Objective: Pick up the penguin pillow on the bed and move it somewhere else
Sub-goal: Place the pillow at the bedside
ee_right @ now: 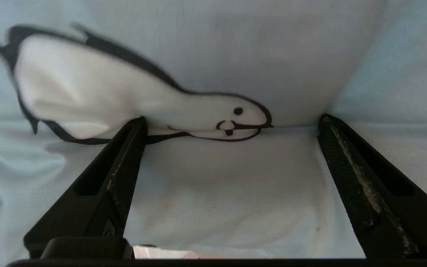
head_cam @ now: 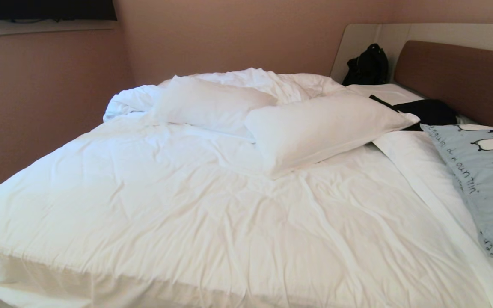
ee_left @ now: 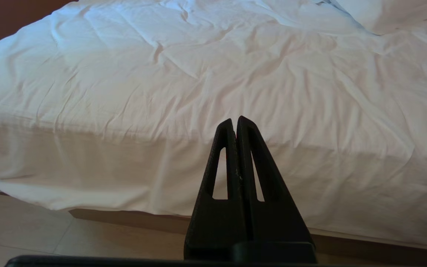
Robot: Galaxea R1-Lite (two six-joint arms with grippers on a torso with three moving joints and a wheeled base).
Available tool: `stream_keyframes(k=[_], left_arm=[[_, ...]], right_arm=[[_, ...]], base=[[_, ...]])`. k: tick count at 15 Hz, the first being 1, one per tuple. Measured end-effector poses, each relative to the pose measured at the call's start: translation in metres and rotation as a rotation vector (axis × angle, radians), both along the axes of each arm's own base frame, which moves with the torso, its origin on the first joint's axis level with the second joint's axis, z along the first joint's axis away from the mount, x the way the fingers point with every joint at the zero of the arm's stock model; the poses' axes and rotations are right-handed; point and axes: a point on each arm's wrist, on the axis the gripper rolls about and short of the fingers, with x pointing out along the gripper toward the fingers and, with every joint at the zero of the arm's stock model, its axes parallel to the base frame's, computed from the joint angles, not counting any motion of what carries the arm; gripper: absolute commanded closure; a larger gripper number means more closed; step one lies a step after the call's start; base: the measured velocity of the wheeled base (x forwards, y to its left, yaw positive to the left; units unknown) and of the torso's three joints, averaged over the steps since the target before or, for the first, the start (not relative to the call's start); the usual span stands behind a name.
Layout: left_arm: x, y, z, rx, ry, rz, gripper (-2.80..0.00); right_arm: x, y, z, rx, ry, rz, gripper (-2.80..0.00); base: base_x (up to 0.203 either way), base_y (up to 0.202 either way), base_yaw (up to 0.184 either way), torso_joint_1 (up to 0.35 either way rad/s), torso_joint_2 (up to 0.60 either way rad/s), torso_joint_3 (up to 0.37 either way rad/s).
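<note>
The penguin pillow [head_cam: 482, 179] lies on the right side of the bed [head_cam: 186, 205], pale blue-grey with black-and-white penguins and dark lettering; the picture's right edge cuts it off. Neither arm shows in the head view. In the right wrist view my right gripper [ee_right: 232, 118] stands open, jaws spread wide, both fingertips [ee_right: 139, 128] against the penguin pillow [ee_right: 228, 185]. Its fabric fills the space between them, with a penguin's head just past the tips. My left gripper [ee_left: 235, 120] is shut on nothing, hanging low before the bed's [ee_left: 213, 74] near edge.
Two plain white pillows [head_cam: 212, 105] [head_cam: 319, 128] lie across the bed's middle against a bunched duvet. A black garment [head_cam: 428, 111] lies by the brown headboard [head_cam: 460, 77], and a black bag [head_cam: 368, 66] sits in the far corner. Beige floor [ee_left: 50, 237] runs below the bed's edge.
</note>
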Motion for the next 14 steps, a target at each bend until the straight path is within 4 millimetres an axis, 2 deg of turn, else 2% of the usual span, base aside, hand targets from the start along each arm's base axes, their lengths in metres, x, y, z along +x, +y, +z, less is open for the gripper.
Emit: stream_keyframes(k=[5,6,10,14], left_arm=[[0.000,0.000,0.000,0.000,0.000,0.000,0.00],[0.000,0.000,0.000,0.000,0.000,0.000,0.00],[0.000,0.000,0.000,0.000,0.000,0.000,0.00],[0.000,0.000,0.000,0.000,0.000,0.000,0.00]], right_arm=[[0.009,-0.010,-0.032,0.080,0.061,0.003,-2.80],[0.009,-0.010,-0.037,0.093,0.072,0.004,0.00],[0.010,-0.011,-0.051,0.114,0.090,0.002,0.00],[0.011,-0.012,-0.047,0.077,0.057,-0.005,0.00]], base=[[0.000,0.000,0.000,0.000,0.00,0.000],[0.000,0.000,0.000,0.000,0.00,0.000],[0.000,0.000,0.000,0.000,0.00,0.000],[0.000,0.000,0.000,0.000,0.00,0.000]])
